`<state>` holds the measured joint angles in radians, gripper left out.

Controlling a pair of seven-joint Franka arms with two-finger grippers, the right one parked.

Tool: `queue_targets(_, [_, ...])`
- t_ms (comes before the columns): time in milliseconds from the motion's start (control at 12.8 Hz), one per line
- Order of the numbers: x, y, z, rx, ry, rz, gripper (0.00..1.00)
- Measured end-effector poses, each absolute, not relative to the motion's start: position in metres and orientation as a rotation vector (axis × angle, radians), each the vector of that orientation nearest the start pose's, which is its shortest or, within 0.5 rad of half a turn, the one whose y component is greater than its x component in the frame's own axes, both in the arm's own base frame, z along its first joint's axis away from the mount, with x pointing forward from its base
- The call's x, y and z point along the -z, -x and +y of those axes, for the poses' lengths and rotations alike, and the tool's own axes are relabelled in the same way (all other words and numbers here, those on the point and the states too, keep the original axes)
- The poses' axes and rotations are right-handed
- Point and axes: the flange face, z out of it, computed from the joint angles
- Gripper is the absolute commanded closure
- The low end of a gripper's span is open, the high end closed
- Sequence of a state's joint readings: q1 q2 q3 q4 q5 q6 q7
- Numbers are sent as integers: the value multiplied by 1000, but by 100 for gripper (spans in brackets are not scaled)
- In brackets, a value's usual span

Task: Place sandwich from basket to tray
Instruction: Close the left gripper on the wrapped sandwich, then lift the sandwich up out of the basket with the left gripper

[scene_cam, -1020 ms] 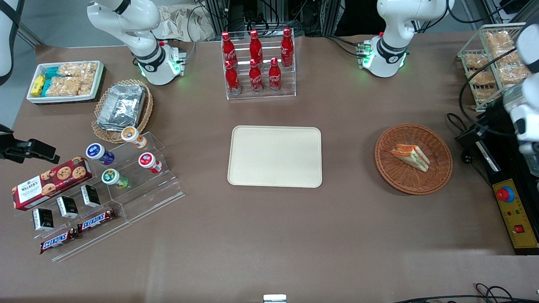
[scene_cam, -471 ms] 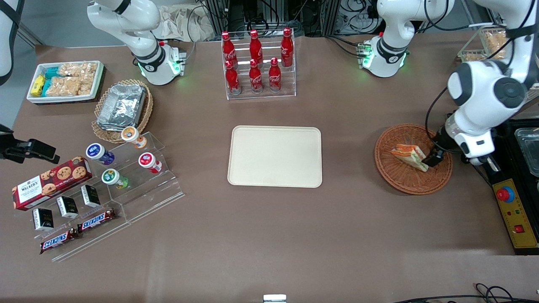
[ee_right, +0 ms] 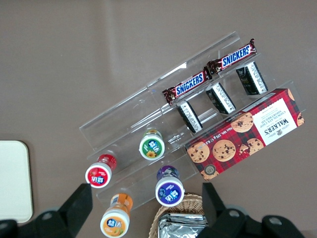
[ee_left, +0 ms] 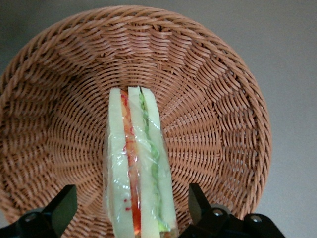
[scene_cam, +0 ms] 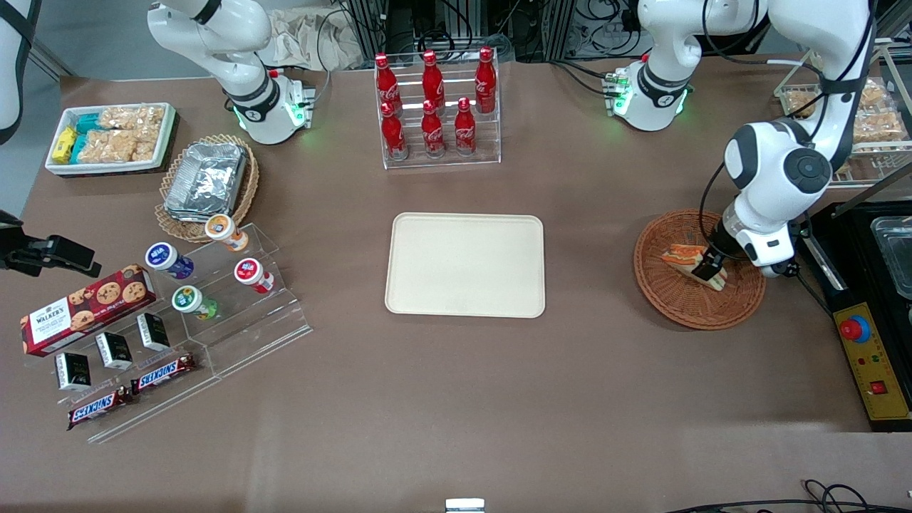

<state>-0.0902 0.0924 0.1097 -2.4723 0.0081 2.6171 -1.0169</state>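
The sandwich (scene_cam: 685,261), a wrapped wedge of white bread with red and green filling, lies in the reddish-brown wicker basket (scene_cam: 666,296) toward the working arm's end of the table. It also shows in the left wrist view (ee_left: 136,163) inside the basket (ee_left: 218,124). My left gripper (scene_cam: 709,269) hangs over the sandwich's thick end, open, with one finger (ee_left: 62,210) on each side of it and not touching. The cream tray (scene_cam: 464,264) lies flat at the table's middle and carries nothing.
A rack of red cola bottles (scene_cam: 434,107) stands farther from the front camera than the tray. A yellow control box (scene_cam: 873,363) and black equipment lie beside the basket at the table's edge. A wire rack of bagged snacks (scene_cam: 869,121) stands above that.
My left arm swung in from the table's edge and came down over the basket. The gripper now straddles the sandwich. The sandwich has not moved.
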Motion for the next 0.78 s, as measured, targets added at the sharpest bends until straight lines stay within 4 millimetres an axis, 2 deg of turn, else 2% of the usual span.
queue_targets(78, [-253,-481,10,97,2747,-1553,99])
queue_targets(235, [-239,-478,10,93,2744,-1550,100])
queue_targets(549, [-241,-480,10,108,2748,-1553,100])
queue_targets(706, [-255,-486,10,123,2761,-1540,100])
queue_targets(784, [-269,-491,9,99,2776,-1501,100])
